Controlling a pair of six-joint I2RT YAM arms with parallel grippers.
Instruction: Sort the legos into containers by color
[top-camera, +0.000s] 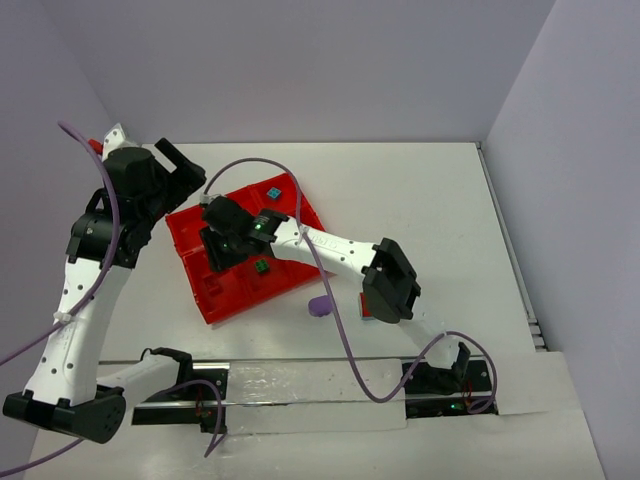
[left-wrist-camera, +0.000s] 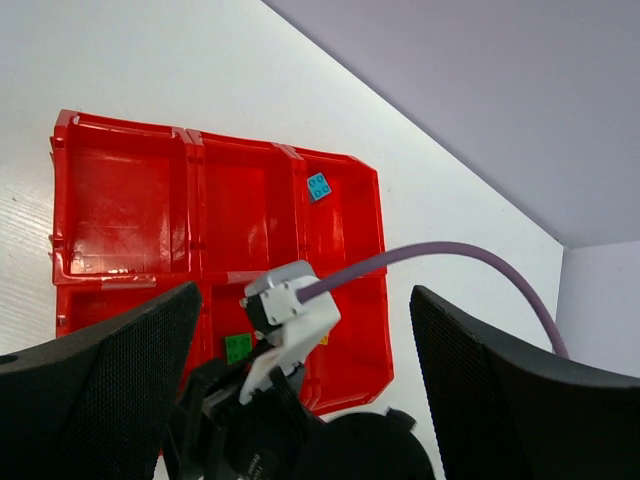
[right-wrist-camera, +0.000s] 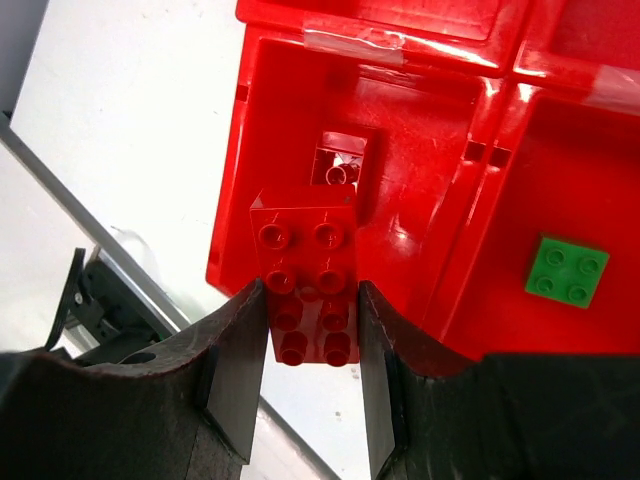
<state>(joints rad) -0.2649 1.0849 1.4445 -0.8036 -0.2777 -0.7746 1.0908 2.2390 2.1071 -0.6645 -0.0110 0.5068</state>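
Right wrist view: right gripper (right-wrist-camera: 308, 330) is clenched on a long red lego brick (right-wrist-camera: 300, 240), studs facing the camera. The jaws press the brick's two long sides, so its long axis runs straight out along the fingers and points into a corner compartment of the red tray (right-wrist-camera: 228, 220). The free end of the brick hangs over that compartment's floor. The gripped end sits inside the tray's outer wall, with white table just behind it.

A red shape on the compartment floor just ahead of the brick may be a second red lego or only a reflection; cannot tell which. Green lego (right-wrist-camera: 567, 272) lies flat in the adjoining compartment, across the divider to the side.

Left wrist view: left gripper (left-wrist-camera: 305, 340) is spread wide and holds nothing. It hangs off the tray's back left corner, with the teal lego (left-wrist-camera: 319, 186) in a corner compartment on the far side.

Judgement: the drop target lies ahead of the right gripper along the brick's own axis. No further advance inward looks needed before release, as the rear end already clears the wall.
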